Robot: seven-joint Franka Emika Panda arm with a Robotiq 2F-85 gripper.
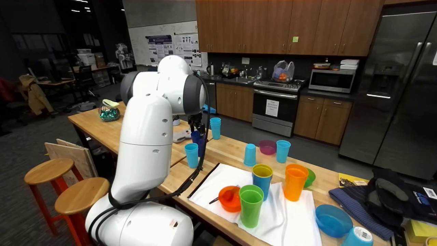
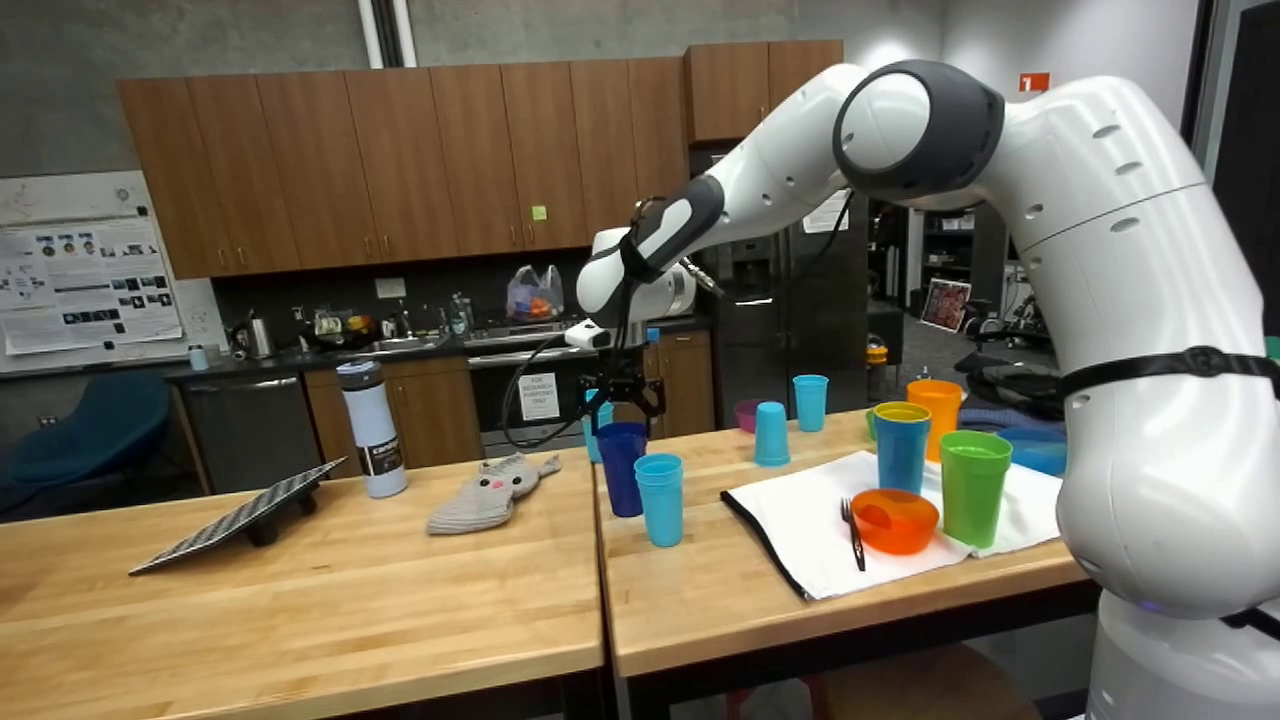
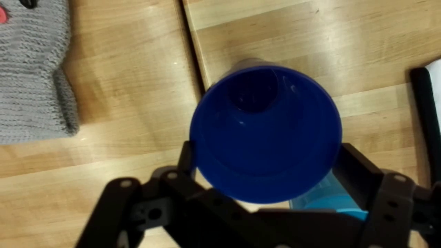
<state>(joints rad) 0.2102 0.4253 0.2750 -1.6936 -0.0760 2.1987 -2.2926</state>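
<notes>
Spread wide and unclenched, the gripper (image 3: 266, 153) straddles the rim of the dark blue cup (image 2: 618, 472), which stands upright beneath it, by the seam edge of the worktop (image 2: 690, 600)

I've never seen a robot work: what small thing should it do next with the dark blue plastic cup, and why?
Probably close the fingers gently: they stand open at opposite sides of the tall dark blue plastic cup, which is upright, its rim between them.
</notes>
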